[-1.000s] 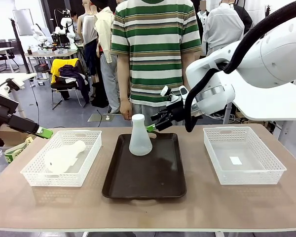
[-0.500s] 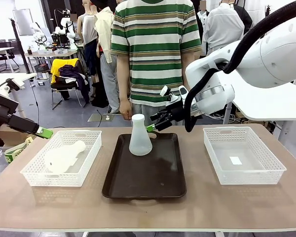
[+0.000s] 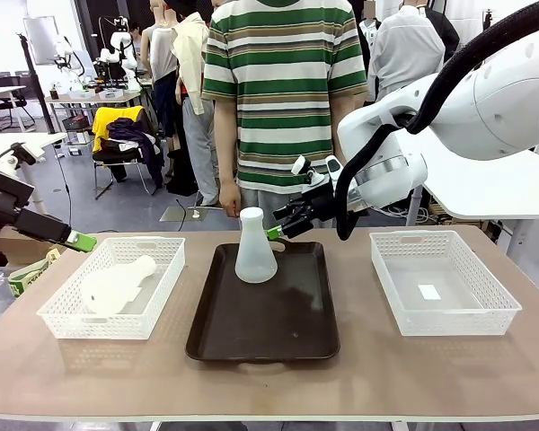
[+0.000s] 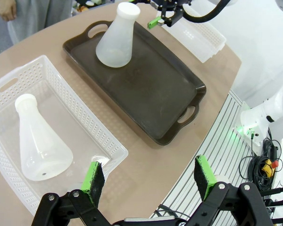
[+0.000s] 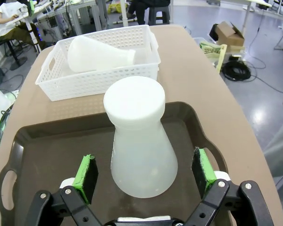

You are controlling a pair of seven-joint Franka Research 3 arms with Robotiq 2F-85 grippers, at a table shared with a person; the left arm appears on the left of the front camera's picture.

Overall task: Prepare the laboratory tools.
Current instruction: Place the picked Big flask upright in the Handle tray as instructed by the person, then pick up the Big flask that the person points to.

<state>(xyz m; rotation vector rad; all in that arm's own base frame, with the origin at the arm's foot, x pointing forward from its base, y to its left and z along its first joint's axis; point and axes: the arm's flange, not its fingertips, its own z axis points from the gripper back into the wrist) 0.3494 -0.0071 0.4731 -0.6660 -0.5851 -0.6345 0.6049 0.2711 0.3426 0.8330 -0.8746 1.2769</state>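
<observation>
One frosted-white conical flask (image 3: 255, 247) stands upright at the far end of the dark brown tray (image 3: 269, 332). My right gripper (image 3: 282, 229) hovers just behind it, open, its green pads (image 5: 86, 172) apart on either side of the flask (image 5: 141, 141) without touching it. The second flask (image 3: 117, 285) lies on its side in the left white basket (image 3: 99, 325). My left gripper (image 3: 77, 240) hangs open off the table's left end, above and beside that basket. In the left wrist view its fingers (image 4: 93, 176) are spread wide over the table's edge, next to the lying flask (image 4: 40, 141).
An empty white mesh basket (image 3: 458, 319) stands on the right of the table. A person in a striped shirt (image 3: 283, 90) stands at the far edge behind the tray. Bare tabletop runs along the front.
</observation>
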